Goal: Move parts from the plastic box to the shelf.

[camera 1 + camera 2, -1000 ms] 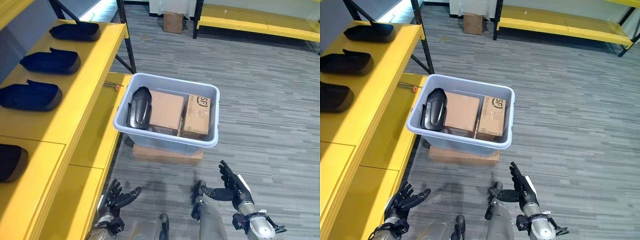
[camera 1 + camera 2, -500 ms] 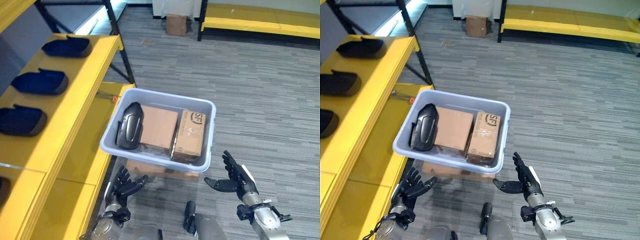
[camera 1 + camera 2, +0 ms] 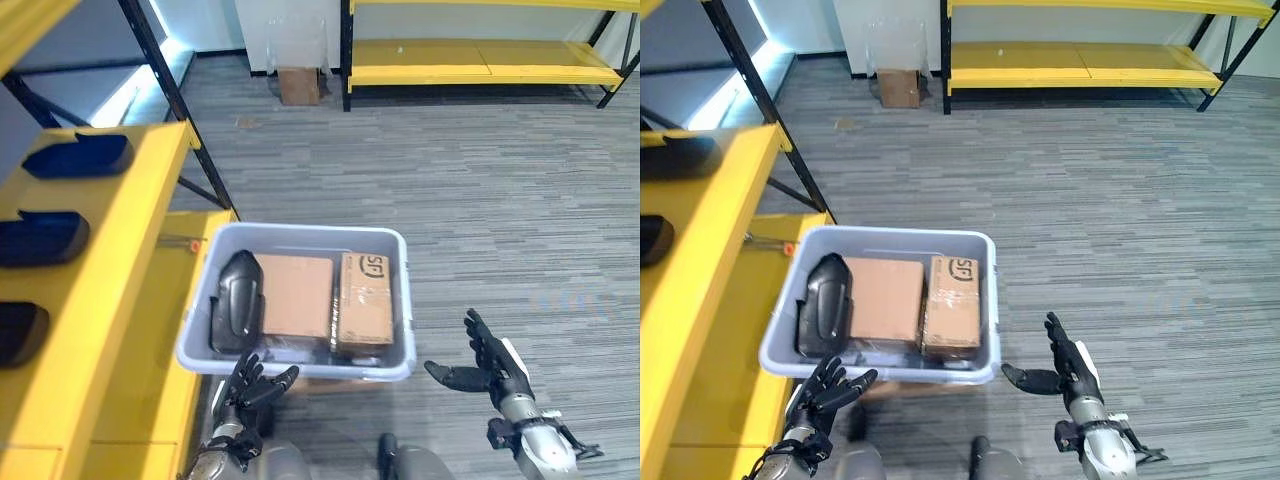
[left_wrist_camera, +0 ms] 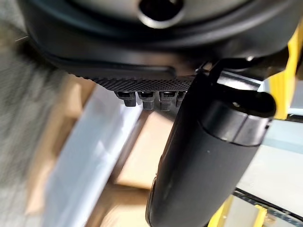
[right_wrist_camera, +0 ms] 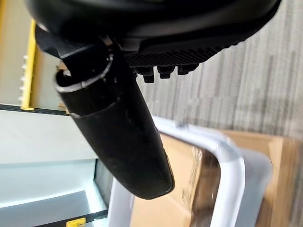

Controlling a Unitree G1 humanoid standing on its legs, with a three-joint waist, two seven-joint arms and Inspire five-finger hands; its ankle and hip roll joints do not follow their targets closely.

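Sitting on a cardboard carton beside the yellow shelf (image 3: 110, 300), the plastic box (image 3: 300, 362) holds one dark part (image 3: 235, 312) at its left end, with two cardboard boxes (image 3: 328, 298) filling the rest. More dark parts (image 3: 75, 157) lie on the shelf's upper board.

Both hands are empty with fingers spread and relaxed. The left hand (image 3: 252, 385) hovers just before the box's near rim at its left corner, and the right hand (image 3: 488, 362) is held up to the right of the box, palm turned toward it, clear of the wall.

Compared with a second ago, the whole view has shifted, so the camera has moved: the box now appears lower and closer, and a far yellow rack (image 3: 470, 60) and a small carton (image 3: 297, 84) on the floor now show more fully. Against the box, both hands have closed in, from well short of it to right by its near edge. The part lies in the same place in the box.
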